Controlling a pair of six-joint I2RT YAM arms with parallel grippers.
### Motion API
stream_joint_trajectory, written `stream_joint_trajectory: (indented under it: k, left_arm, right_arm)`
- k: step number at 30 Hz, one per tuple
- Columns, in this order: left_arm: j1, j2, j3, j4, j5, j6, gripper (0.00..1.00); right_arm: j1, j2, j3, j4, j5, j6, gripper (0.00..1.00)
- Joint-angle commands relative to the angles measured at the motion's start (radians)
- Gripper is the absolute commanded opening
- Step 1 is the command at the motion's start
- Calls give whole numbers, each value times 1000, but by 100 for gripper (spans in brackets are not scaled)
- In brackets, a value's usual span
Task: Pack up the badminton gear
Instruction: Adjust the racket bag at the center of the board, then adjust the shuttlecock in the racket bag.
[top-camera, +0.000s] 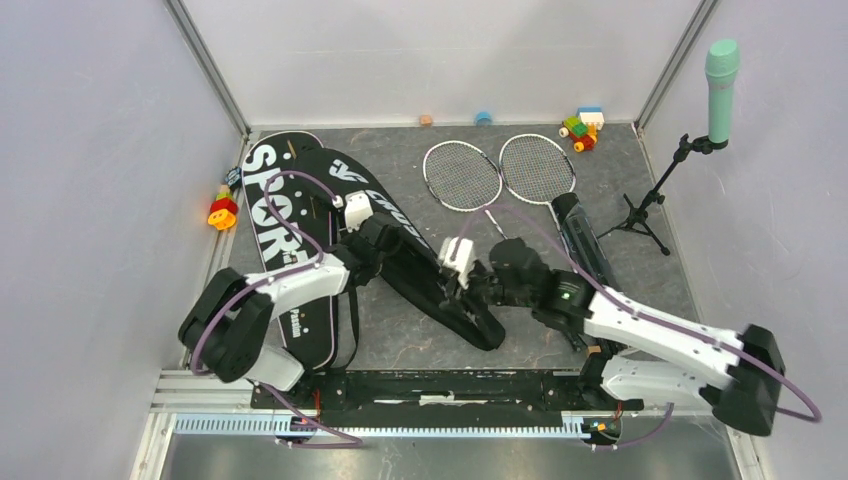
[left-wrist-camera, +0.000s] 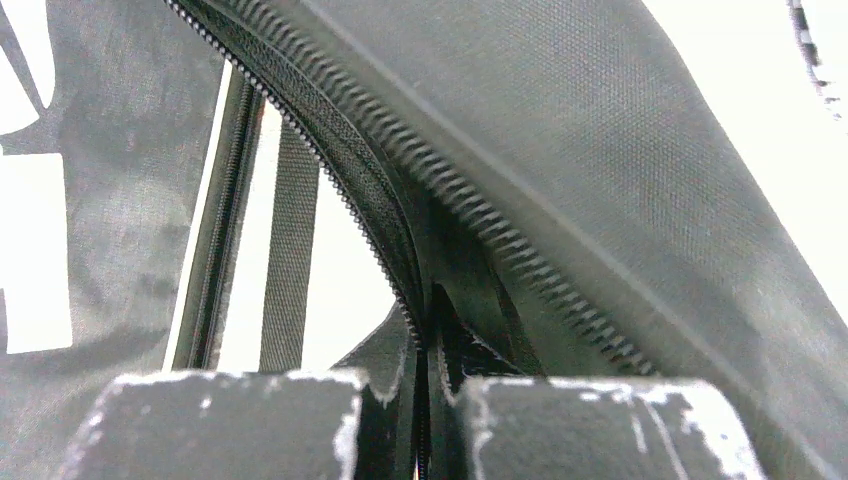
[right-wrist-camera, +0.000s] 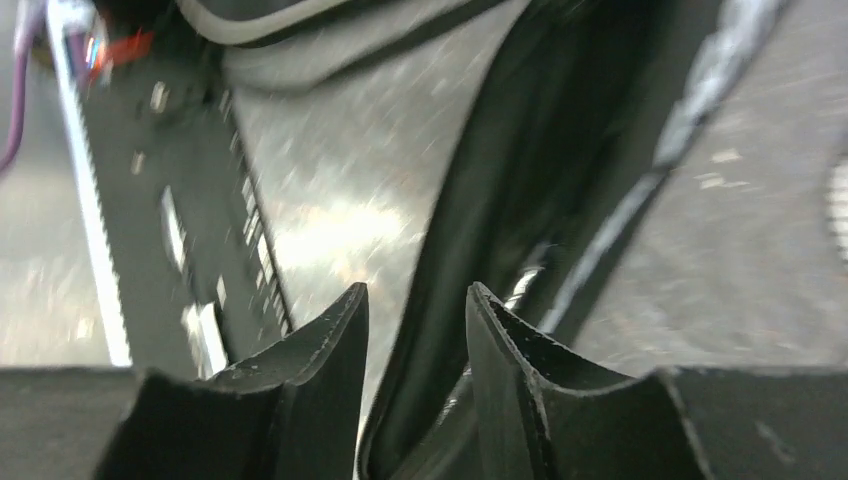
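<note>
**Both grippers at the CROSSWAY bag**

The CROSSWAY bag (top-camera: 395, 205) lies slanted from the table's (top-camera: 650, 270) back-left corner toward the middle of the near edge, right up against the SPORT bag (top-camera: 275, 215) along the left edge. The left gripper (left-wrist-camera: 420, 400) is clamped tight on its zipper (left-wrist-camera: 480, 210). The right gripper (right-wrist-camera: 417, 320) sits at the narrow end, jaws parted and empty above the bag. Two rackets (top-camera: 462, 175) lie by the back edge, black tube (top-camera: 580, 235) just beside.

A: What is hidden from above?
B: The tube's (top-camera: 578, 235) near end and the rackets' (top-camera: 462, 175) handles are covered by the right arm (top-camera: 650, 330).
A: And at the right wrist?
B: Everything is blurred; the bag (right-wrist-camera: 480, 200) is cut off.
</note>
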Motion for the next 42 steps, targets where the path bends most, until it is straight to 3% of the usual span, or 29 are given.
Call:
stream_joint_trajectory:
  k: [1, 5, 9, 12, 20, 21, 23, 24, 29, 34, 38, 42]
  left_arm:
    - [-40, -139, 27, -55, -38, 43, 2]
    - [-60, -185, 16, -68, -51, 44, 2]
    - [-69, -191, 6, -69, -49, 43, 2]
    - [-71, -180, 4, -69, -52, 45, 2]
    - [-71, -178, -2, -66, -79, 40, 2]
    - [-70, -178, -5, -61, -82, 39, 2]
    - [-69, -175, -13, -38, -91, 41, 2]
    - [-71, -170, -21, -15, -92, 43, 2]
    - [-71, -101, -42, 104, -82, 36, 2]
    - [-72, -30, -50, 211, -49, 28, 2]
    - [-72, -34, -58, 206, -59, 48, 2]
    - [-72, -114, -106, 201, -19, 93, 2]
  right_arm:
    - [14, 94, 1, -69, -319, -140, 48]
    - [32, 183, -17, -47, -122, -89, 53]
    - [32, 242, -28, -27, 260, -12, 57]
    - [30, 281, -45, -41, 379, 13, 57]
    - [28, 355, -166, -84, 319, 103, 56]
    - [25, 361, -168, -96, 323, 107, 44]
    - [15, 354, -143, -113, 320, 118, 9]
    - [12, 335, -125, -108, 301, 117, 0]
    - [-22, 206, 67, -23, 26, 132, 0]
    - [-58, 61, 86, 322, -248, 210, 0]
    - [-94, -7, 86, 248, -125, 180, 0]
    - [-124, 22, 84, 95, 155, 13, 0]
